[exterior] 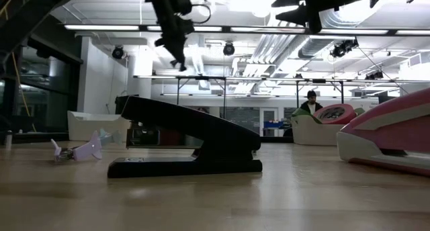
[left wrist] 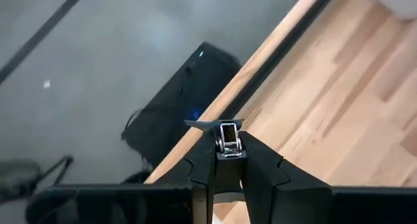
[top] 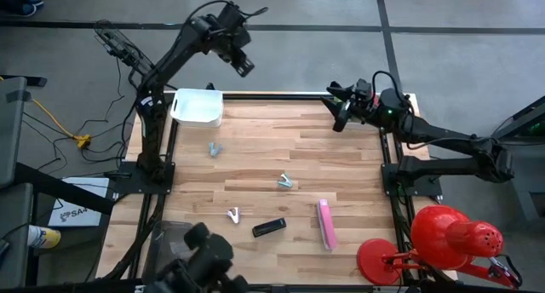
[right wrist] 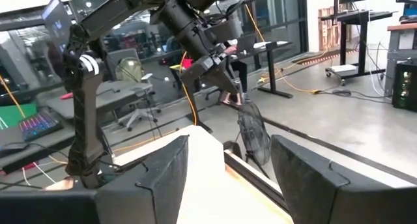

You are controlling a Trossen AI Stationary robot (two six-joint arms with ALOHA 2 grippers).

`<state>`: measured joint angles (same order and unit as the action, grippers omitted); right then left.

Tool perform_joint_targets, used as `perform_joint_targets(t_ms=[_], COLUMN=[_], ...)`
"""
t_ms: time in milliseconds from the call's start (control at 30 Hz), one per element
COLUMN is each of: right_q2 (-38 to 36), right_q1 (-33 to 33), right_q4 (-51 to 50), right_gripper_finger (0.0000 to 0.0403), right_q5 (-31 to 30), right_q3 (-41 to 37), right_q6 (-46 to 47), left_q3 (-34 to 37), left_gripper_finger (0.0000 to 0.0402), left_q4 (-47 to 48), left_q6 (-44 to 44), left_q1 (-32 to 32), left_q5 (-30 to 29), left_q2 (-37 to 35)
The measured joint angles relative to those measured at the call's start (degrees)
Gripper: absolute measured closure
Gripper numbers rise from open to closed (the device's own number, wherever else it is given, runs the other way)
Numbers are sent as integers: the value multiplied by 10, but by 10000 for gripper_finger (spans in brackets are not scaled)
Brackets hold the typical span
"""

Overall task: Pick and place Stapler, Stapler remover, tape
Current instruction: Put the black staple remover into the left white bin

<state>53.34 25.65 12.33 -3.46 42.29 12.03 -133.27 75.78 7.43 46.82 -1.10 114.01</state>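
Staple remover (left wrist: 225, 134) sits pinched in the raised left gripper (top: 244, 68), beyond the table's far edge near the white bin (top: 197, 107). Right gripper (top: 341, 121) hovers with fingers spread, empty. Black stapler (top: 269, 228) and pink stapler (top: 326, 224) lie on the table (top: 341, 182).

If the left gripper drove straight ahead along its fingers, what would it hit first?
Judging from the left wrist view, the left gripper, shut on a staple remover, points at the table's far edge. It would probably meet that edge or the grey floor just beyond; depth is unclear.
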Motion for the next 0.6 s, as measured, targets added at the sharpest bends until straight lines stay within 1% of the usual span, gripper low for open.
perform_joint_targets(t_ms=[167, 267, 433, 600], right_q2=[0, 0, 0, 0], right_q1=[11, 16, 18, 18], right_q4=[-7, -11, -22, -32], right_gripper_finger=[194, 194, 194, 194], right_q5=[0, 0, 0, 0], right_q3=[0, 0, 0, 0], right_q6=[4, 14, 14, 14], left_q3=[8, 31, 97, 172], left_gripper_finger=[359, 359, 359, 359], left_q4=[22, 39, 56, 57], left_q6=[-15, -34, -65, -80], left_q1=[36, 61, 84, 84], left_q5=[3, 21, 36, 39], left_q2=[0, 0, 0, 0])
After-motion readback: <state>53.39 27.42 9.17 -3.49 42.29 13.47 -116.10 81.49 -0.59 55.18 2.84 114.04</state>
